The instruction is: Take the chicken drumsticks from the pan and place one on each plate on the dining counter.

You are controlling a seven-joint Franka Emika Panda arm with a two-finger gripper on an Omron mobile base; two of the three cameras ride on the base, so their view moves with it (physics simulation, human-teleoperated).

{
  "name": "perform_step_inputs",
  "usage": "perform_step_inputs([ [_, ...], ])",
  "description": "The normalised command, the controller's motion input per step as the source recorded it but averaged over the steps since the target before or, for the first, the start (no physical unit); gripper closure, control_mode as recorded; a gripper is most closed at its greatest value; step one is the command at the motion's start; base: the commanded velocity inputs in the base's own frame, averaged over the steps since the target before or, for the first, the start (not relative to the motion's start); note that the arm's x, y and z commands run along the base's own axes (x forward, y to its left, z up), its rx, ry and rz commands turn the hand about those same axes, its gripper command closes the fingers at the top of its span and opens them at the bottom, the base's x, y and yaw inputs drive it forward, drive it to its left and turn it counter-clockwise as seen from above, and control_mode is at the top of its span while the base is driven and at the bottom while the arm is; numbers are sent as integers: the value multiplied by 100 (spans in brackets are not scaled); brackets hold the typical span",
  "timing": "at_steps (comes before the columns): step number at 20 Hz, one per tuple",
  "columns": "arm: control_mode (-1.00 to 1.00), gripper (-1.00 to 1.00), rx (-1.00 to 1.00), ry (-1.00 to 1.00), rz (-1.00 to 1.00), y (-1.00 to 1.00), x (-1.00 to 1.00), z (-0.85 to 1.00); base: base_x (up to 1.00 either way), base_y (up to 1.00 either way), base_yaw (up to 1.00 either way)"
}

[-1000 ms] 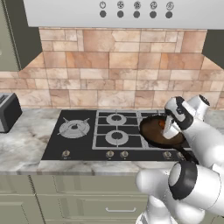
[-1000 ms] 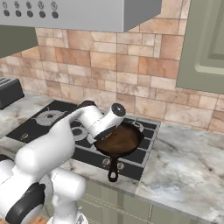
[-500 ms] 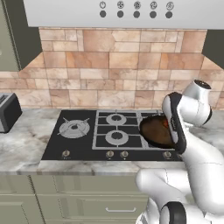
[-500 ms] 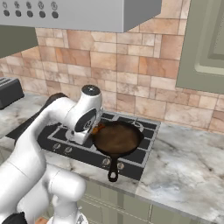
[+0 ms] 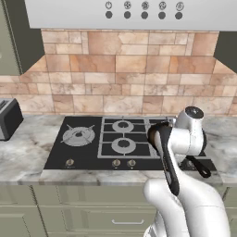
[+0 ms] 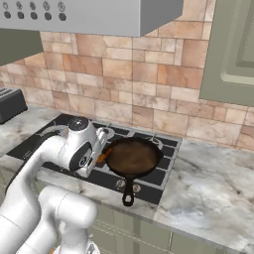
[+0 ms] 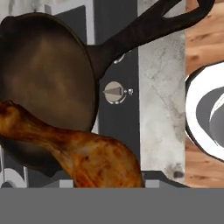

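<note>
Fingers (image 6: 101, 158) closed on one chicken drumstick (image 7: 78, 151), lifted at lower left of the hand view, its thin end across the rim of the pan (image 7: 46, 74). Pan on the black hob (image 6: 163, 173), centre of the right base view, handle toward the worktop (image 6: 208, 188) edge.

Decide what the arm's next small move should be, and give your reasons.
Probably carry the chicken drumstick away from the hob toward a plate: the hand view shows it close to the camera, above the pan, apparently held in the gripper, and the pan looks empty.
</note>
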Motion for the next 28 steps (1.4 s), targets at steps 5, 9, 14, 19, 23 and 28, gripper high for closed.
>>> perform_step_inputs([
  [5, -100, 100, 0, -16, 0, -14, -13, -34, 0, 0, 0],
  [9, 100, 100, 0, 0, 0, 0, 0, 0, -52, -2, 21],
  [14, 100, 100, 0, 0, 0, 0, 0, 0, -26, 2, 61],
  [19, 100, 100, 0, 0, 0, 0, 0, 0, 0, 33, 71],
  [23, 100, 100, 0, 0, 0, 0, 0, 0, 0, 44, 73],
  [28, 100, 100, 0, 0, 0, 0, 0, 0, 4, 56, 76],
])
